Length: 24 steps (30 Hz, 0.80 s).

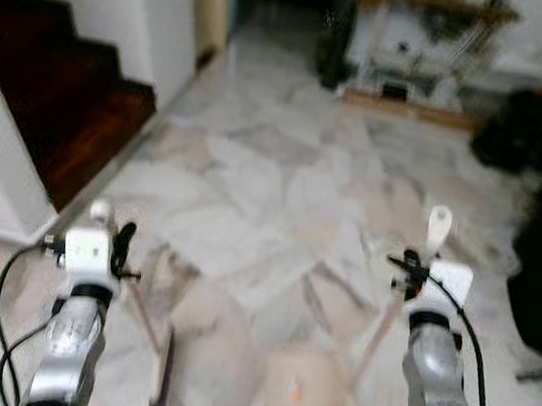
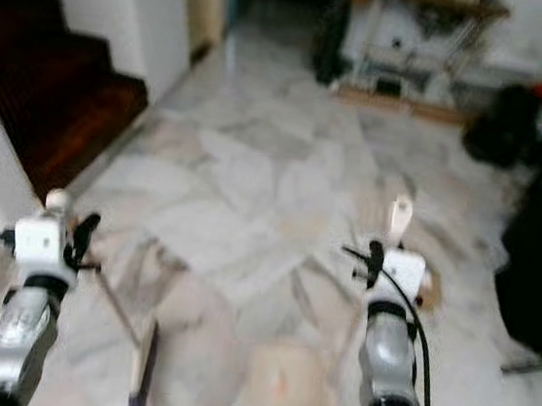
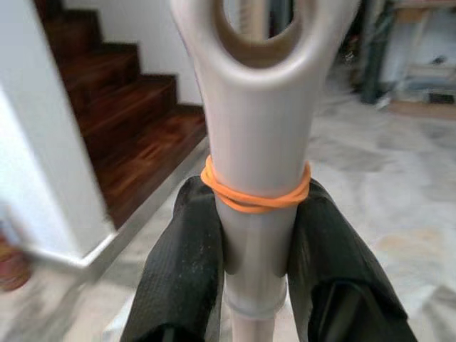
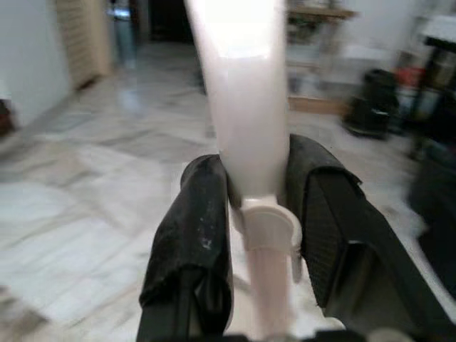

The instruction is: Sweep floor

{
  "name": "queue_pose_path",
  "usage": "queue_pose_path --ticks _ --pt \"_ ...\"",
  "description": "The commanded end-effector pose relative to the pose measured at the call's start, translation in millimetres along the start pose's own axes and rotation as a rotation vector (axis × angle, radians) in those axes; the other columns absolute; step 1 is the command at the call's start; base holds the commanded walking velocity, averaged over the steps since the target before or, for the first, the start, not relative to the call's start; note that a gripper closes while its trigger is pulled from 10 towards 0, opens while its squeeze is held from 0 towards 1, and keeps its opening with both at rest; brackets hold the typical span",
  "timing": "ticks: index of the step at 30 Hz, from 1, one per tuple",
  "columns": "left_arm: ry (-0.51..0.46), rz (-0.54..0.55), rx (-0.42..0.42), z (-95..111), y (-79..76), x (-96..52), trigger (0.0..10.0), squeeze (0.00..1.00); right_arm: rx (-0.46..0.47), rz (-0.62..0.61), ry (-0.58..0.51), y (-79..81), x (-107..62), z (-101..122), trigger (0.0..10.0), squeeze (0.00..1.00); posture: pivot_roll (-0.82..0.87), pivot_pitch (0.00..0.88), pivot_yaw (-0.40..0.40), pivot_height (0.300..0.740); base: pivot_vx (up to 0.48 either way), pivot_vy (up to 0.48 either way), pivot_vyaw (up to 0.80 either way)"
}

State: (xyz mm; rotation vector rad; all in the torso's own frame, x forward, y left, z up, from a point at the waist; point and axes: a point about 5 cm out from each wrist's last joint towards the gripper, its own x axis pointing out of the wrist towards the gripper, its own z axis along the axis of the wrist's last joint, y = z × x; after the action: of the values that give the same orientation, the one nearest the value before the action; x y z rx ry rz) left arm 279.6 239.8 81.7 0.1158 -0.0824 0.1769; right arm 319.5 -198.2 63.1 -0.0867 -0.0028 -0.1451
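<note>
The left gripper (image 3: 256, 249) is clamping the broom handle (image 3: 258, 142) near its top. The right gripper (image 4: 260, 235) is pinching the dustpan handle (image 4: 246, 100), probably keeping both tools upright for carrying over the marble floor (image 1: 285, 165).

Both head views are motion-blurred. The rack (image 1: 421, 44) at the far wall and the dark objects (image 1: 515, 128) beside it cannot be identified. The broom head (image 1: 161, 386) is just above the lower frame edge. The pale dustpan (image 1: 303, 393) lacks a sharp outline. In the left wrist view, the handle loop (image 3: 260, 43) is cropped at the top
</note>
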Motion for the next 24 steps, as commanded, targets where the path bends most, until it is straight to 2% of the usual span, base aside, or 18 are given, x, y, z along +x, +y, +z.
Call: queue_pose_path --ticks 1,3,9,16,24 --pt "-0.042 -0.002 0.018 9.8 -0.2 5.3 10.0 0.00 0.006 -0.036 -0.043 -10.6 3.3 8.4 10.0 0.00 0.06 0.000 -0.024 0.740 0.304 0.000 0.00" --pt "-0.041 -0.002 0.019 9.8 0.1 5.3 10.0 0.00 0.003 -0.036 -0.042 -10.6 3.3 8.2 10.0 0.00 0.06 0.000 -0.024 0.740 0.304 0.000 0.00" --pt "-0.040 0.000 0.021 9.7 0.9 6.5 10.0 0.00 0.004 -0.032 -0.043 -8.8 3.9 9.0 10.0 0.00 0.06 0.000 -0.020 0.740 0.309 0.000 0.80" --pt "-0.048 -0.009 0.021 13.2 0.1 11.7 10.0 0.00 0.040 -0.041 -0.047 -6.8 6.5 11.4 10.0 0.00 0.06 0.000 -0.009 0.740 0.311 0.000 0.00" --pt "-0.056 -0.009 0.022 14.7 0.0 11.8 10.0 0.00 0.036 -0.036 -0.043 -7.8 6.0 10.5 10.0 0.00 0.06 0.000 -0.010 0.740 0.362 0.000 0.00"
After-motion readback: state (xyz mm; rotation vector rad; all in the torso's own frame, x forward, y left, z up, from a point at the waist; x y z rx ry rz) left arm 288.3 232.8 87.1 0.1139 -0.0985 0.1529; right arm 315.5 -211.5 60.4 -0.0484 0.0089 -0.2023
